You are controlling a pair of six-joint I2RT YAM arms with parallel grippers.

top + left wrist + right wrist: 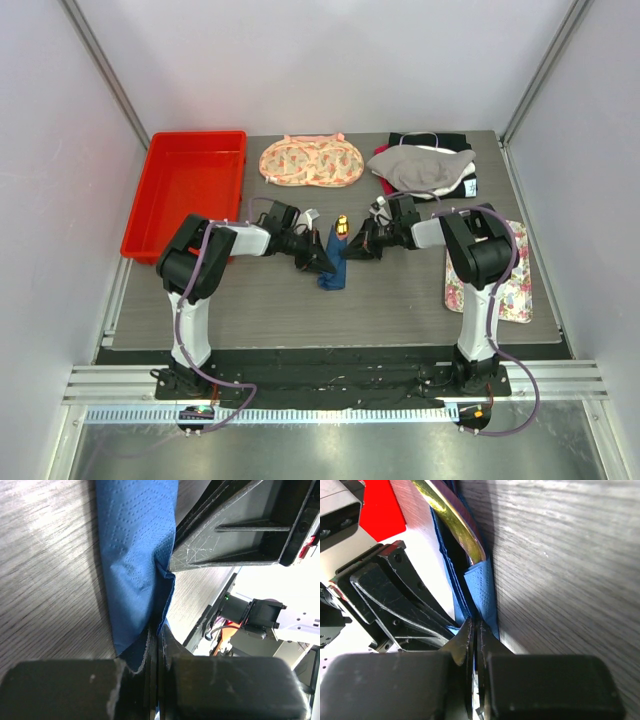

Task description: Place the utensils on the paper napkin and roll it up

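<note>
The dark blue paper napkin [333,268] lies folded into a narrow strip at mid-table, between both grippers. The utensils [342,226] stick out of its far end, showing orange and yellowish tips. A gold curved utensil end [451,522] shows in the right wrist view above the napkin [482,592]. My left gripper [322,262] is shut on the napkin's edge [137,560] from the left. My right gripper [352,250] is shut on the napkin's fold from the right. The two grippers almost touch.
A red tray [186,190] stands at the back left. A peach floral cloth [311,161] lies at the back centre, a pile of grey and black fabric [424,166] at the back right. A white floral mat [492,275] lies under the right arm.
</note>
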